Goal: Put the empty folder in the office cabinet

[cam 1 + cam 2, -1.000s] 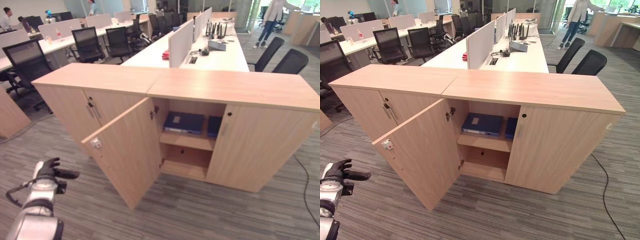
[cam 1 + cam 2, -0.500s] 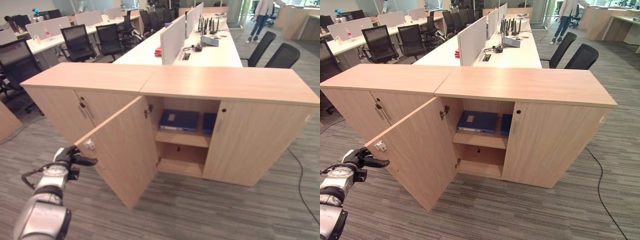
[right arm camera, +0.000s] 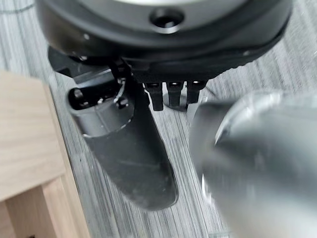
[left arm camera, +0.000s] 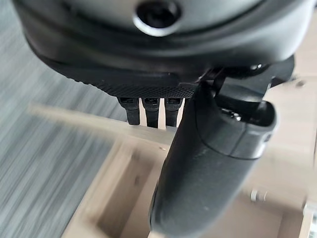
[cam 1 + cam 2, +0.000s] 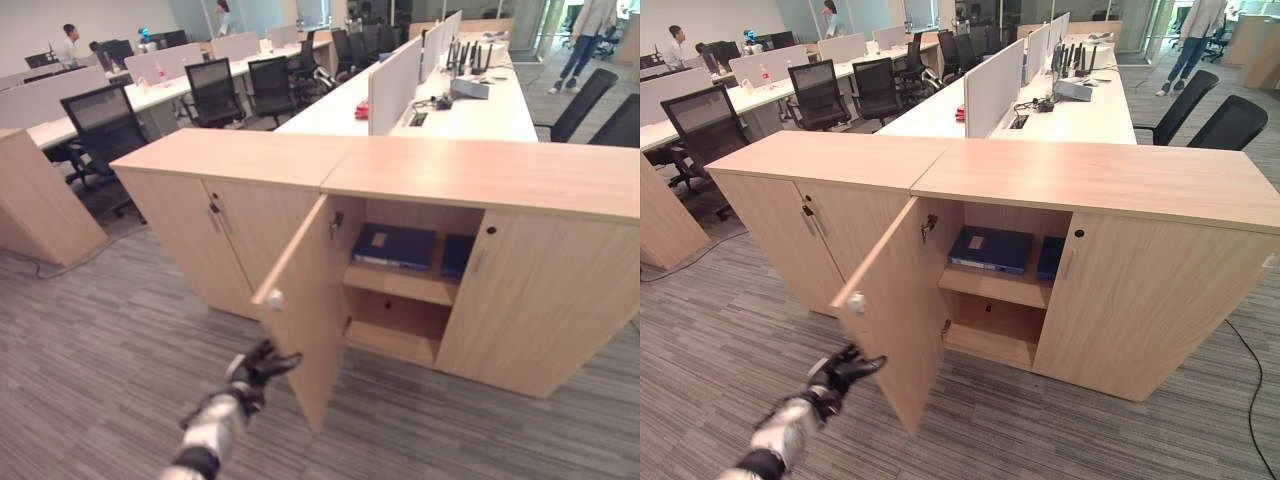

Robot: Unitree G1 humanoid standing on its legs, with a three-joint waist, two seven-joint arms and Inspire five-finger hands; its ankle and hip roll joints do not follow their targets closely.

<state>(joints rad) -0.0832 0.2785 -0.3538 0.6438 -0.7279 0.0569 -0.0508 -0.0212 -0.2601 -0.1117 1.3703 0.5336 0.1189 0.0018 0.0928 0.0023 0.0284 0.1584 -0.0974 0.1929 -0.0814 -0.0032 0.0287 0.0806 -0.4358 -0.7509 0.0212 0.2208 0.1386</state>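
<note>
Low — left hand (image 5: 262,362) by cabinet door (image 5: 300,300)

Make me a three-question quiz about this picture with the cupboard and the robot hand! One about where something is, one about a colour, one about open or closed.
1. Where does the big folder lie?
A. on the cabinet's upper shelf
B. on the floor
C. on top of the cabinet

2. What colour is that folder?
A. red
B. dark blue
C. yellow

3. How is the left door of the office cabinet?
A. shut
B. taken off
C. swung open

Answers:
1 A, it lies flat on the upper shelf inside.
2 B, its cover is dark blue.
3 C, the door stands swung out, with the left hand beside its outer edge.
</note>
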